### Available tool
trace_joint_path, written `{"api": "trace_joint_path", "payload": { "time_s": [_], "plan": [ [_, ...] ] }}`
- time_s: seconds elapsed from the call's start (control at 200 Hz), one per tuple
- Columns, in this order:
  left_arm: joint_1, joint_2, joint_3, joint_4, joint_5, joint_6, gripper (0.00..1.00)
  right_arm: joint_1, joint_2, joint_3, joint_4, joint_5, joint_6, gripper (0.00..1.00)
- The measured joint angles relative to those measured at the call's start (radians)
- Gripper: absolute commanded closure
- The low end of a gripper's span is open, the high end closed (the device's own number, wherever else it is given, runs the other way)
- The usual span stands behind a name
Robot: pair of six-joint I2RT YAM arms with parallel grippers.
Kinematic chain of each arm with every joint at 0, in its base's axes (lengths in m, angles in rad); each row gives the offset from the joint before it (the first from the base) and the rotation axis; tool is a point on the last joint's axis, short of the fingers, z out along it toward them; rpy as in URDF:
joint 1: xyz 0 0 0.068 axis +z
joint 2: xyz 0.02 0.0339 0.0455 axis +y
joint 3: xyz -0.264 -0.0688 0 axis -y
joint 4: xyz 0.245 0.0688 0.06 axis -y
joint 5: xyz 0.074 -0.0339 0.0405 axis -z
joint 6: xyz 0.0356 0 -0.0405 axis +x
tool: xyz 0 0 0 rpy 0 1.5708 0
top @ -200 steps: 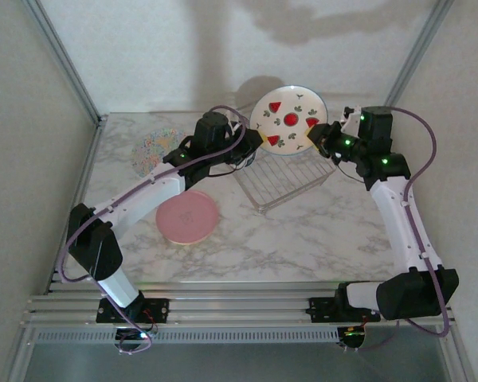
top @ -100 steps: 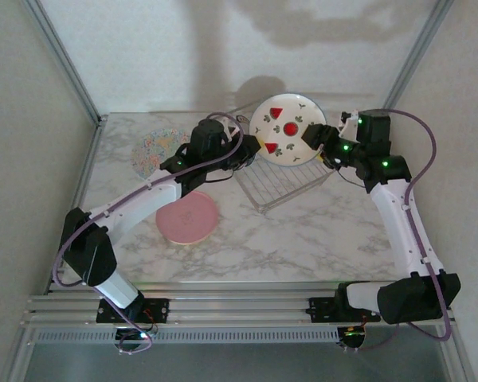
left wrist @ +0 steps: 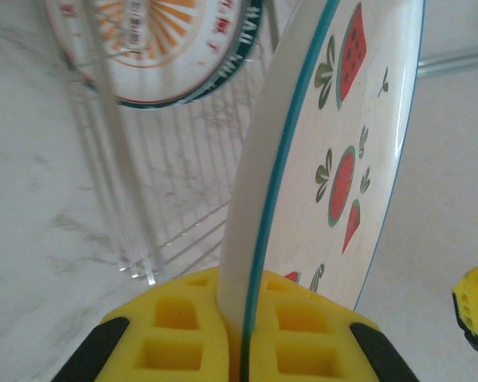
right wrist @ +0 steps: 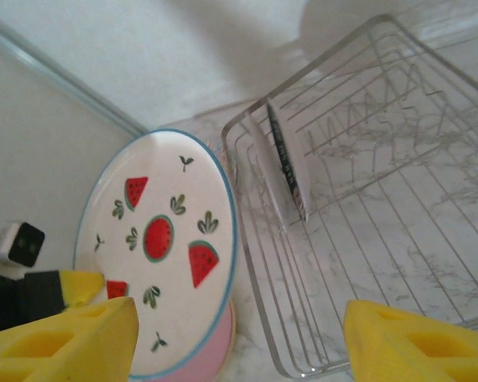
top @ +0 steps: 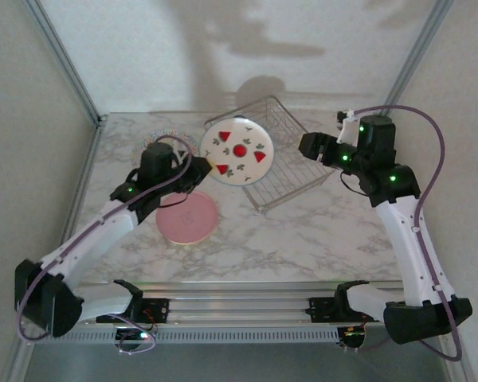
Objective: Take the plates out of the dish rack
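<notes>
You are in the carry step: the left gripper (left wrist: 243, 320) is clamped on the rim of the white round plate with red watermelon and green leaf motifs (top: 239, 150). The plate is held tilted in the air, out of the silver wire dish rack (top: 291, 155), between it and the plain pink round plate (top: 187, 216) that lies flat on the marble table (top: 303, 239). In the left wrist view the rim sits deep between both yellow pads (left wrist: 183, 326), approx. centred. Next move, I judge: bring it lower & flat, onto the pink plate or beside it, then release; go slowly, bc. only an edge grip holds it. The right gripper (top: 311, 146) hovers w/ jaws wide apart, holding nothing, near the rack's right side. Two plates, one of them white with orange sunburst (left wrist: 155, 48), stand in the rack, left to take.
</notes>
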Motion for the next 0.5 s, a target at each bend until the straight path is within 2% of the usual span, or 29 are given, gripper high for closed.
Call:
{"api": "trace_joint_path", "payload": {
  "time_s": [0.18, 0.29, 0.501],
  "plan": [
    [0.095, -0.217, -0.164, -0.098, 0.011, -0.011, 1.0, 0.12, 0.0, -0.002, -0.006, 0.004, -0.147, 0.3],
    [0.145, -0.325, -0.251, -0.182, 0.008, -0.023, 1.0, 0.201, -0.002, -0.019, -0.005, -0.009, -0.244, 0.26],
    [0.192, -0.478, -0.406, -0.315, -0.037, -0.072, 1.0, 0.369, 0.003, -0.045, -0.042, -0.008, -0.424, 0.25]
  ]
}}
